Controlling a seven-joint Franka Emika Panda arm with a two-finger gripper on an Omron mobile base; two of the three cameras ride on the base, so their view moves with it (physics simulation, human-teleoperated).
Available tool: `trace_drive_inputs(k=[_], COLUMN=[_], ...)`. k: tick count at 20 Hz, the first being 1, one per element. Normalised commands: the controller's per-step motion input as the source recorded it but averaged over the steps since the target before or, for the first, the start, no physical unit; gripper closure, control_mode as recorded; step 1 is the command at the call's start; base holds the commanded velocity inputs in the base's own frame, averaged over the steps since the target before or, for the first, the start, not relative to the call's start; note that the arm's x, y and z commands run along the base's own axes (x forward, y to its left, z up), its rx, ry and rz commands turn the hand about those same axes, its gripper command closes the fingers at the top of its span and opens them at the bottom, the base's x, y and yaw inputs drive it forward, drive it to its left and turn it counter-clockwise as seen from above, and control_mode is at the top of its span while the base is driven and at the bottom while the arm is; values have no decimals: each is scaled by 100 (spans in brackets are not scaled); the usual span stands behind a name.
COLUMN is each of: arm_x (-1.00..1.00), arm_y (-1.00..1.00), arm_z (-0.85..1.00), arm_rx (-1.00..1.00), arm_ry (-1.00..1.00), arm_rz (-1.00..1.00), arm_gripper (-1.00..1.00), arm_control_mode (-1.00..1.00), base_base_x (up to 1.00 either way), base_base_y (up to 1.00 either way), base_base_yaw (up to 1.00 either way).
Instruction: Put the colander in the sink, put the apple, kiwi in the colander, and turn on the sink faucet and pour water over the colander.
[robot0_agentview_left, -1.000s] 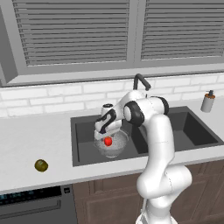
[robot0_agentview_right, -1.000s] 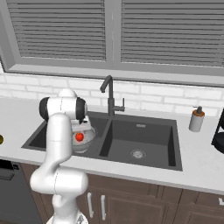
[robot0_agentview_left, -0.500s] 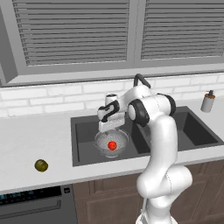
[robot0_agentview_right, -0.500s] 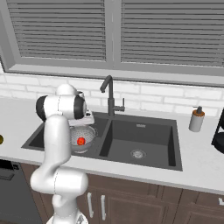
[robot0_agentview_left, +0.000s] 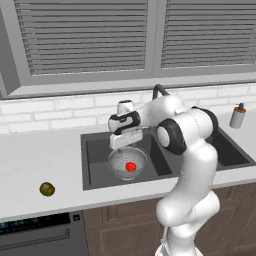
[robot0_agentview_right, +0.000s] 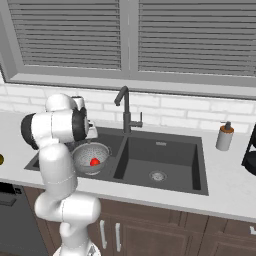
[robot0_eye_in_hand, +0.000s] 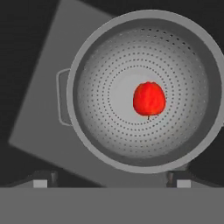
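Gripper (robot0_eye_in_hand: 111, 178) released, empty, fingers spread wide. Apple (robot0_eye_in_hand: 149, 99) directly below, apart, resting in colander (robot0_eye_in_hand: 96, 94) bottom, inside left sink (robot0_agentview_left: 95, 150) basin. Kiwi (robot0_agentview_left: 47, 189) on counter, well left of gripper. Fingertips themselves barely visible at hand-view edge. Arm bent forward, hand pointing straight down.

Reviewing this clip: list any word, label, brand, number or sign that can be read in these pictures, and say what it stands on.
None can be read.
Soap dispenser: plain, no label visible.
Dishwasher panel: faint bluish marks, too small and blurred to read.
Colander, apple, kiwi, sink faucet, sink: no text or marking on any of them.
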Motion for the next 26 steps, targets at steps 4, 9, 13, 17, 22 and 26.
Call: trace_drive_inputs(k=[4,9,13,17,22,26], arm_x=[-100,-99,-85,-57,-29,-23], arm_y=[48,20,33,89,100,100], arm_z=[38,4,8,46,53,31], arm_rx=[0,3,2,0,-1,-5], arm_ry=[0,-7,-9,-2,0,1], arm_rz=[0,4,8,1,0,0], arm_gripper=[-100,-100,-100,-100,-100,-100], arm_control_mode=[-100,-100,-100,-100,-100,-100], base_base_x=[0,0,0,0,0,0], base_base_y=[0,0,0,0,0,0], base_base_yaw=[0,0,0,0,0,0])
